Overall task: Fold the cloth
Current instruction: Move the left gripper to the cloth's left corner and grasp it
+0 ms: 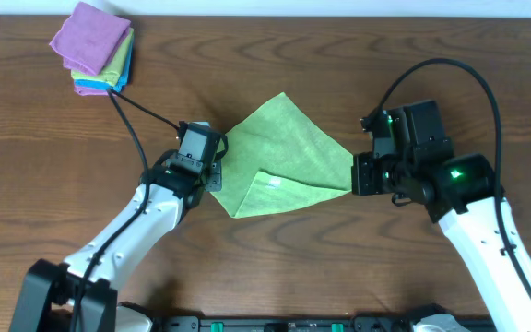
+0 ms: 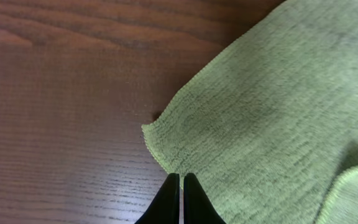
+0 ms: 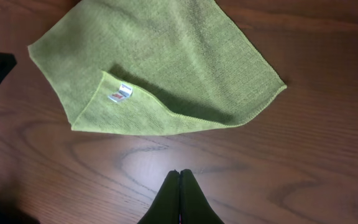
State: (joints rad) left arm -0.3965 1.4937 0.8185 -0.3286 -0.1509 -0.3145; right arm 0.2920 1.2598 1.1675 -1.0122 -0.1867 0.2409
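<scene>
Dark brown wood grain covered the surface point(image 1: 275, 55) in every view, seen from above and from both wrists. Closest to the near edge, two white robot arms reached up from their bases, one toward each side.

The left end effector point(image 2: 180, 180) was closed, its two black fingers pressed together with only a thin slit between them and nothing held. Its tips hovered right at the left-hand corner of the green cloth point(image 1: 289, 148), where a rounded, slightly curled hem met bare wood.

The right end effector point(image 3: 179, 175) was also closed and empty. It sat over bare wood just beside the cloth's right-hand point, not touching it.

Between the two, about the middle of the surface, the green cloth lay flat in a rough diamond. One corner pointed toward the far edge. On the side facing the near edge, a corner flap point(image 3: 120, 115) had been turned up over the cloth, showing a small white label point(image 3: 120, 92) and a stitched hem.

Judging from this, the task was early: one corner was folded in, while most of the cloth lay in a single open layer. The main folds and the final squaring up looked yet to be done.

Farther off, the left arm's black cable point(image 1: 141, 115) looped through the air toward the far left corner. A stack of folded cloths point(image 1: 95, 48) rested there, purple on top, with yellow-green and blue beneath.
</scene>
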